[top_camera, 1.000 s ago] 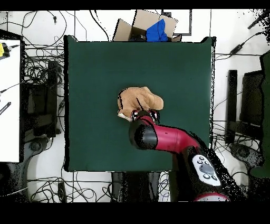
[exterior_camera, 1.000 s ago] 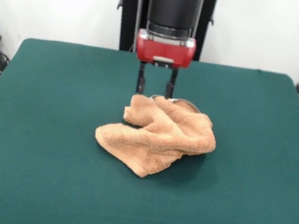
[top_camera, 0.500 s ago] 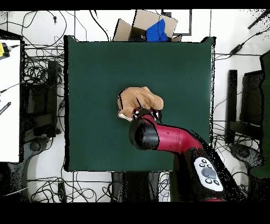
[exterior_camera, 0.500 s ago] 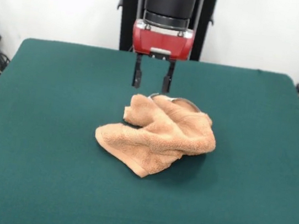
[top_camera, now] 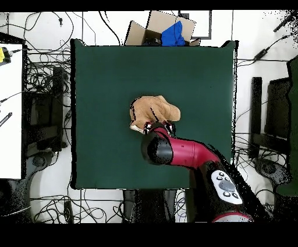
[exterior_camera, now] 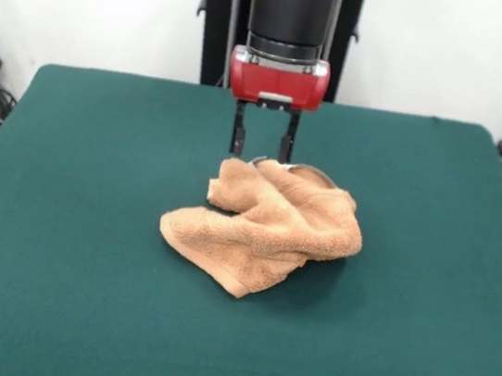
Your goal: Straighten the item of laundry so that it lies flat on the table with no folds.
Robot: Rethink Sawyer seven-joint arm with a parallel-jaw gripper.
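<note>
The orange-tan towel point(exterior_camera: 264, 225) lies crumpled in a bunched heap near the middle of the dark green table point(exterior_camera: 60, 217). It also shows in the overhead view point(top_camera: 152, 110) on the table point(top_camera: 105, 76). My gripper point(exterior_camera: 261, 149) hangs open and empty just above the towel's far edge, its two black fingers point(exterior_camera: 236, 138) spread apart and pointing down. In the overhead view the red arm covers the gripper point(top_camera: 158, 126) at the towel's near edge.
A cardboard box point(top_camera: 157, 29) with a blue thing in it stands past the table's far edge in the overhead view. Cables lie on the floor around the table. Wide bare green cloth surrounds the towel on all sides.
The gripper rose a little above the towel half a second ago and has come back down to just above the towel's far edge. The towel has not moved.
</note>
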